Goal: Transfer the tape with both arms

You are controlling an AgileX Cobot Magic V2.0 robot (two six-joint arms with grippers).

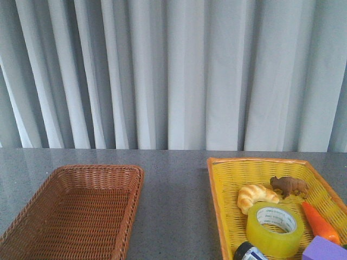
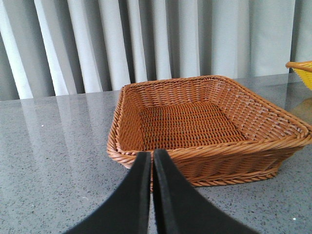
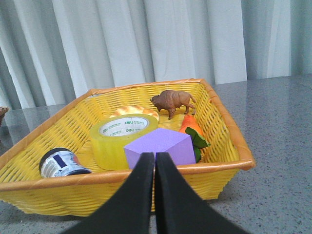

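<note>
The tape (image 1: 275, 228), a wide yellow translucent roll with a white printed core, lies flat in the yellow basket (image 1: 225, 195) on the right of the table. In the right wrist view the tape (image 3: 122, 140) sits behind a purple block. My right gripper (image 3: 155, 157) is shut and empty, just outside the yellow basket's (image 3: 122, 173) near rim. My left gripper (image 2: 152, 155) is shut and empty, in front of the near rim of the brown wicker basket (image 2: 287, 131). Neither arm shows in the front view.
The brown wicker basket (image 1: 133, 192) stands on the left of the table, nothing in it. The yellow basket also holds a croissant (image 1: 255, 196), a brown bison figure (image 1: 290, 186), a carrot (image 1: 320, 222), a purple block (image 1: 324, 249) and a dark round tin (image 1: 248, 252). Grey curtains hang behind.
</note>
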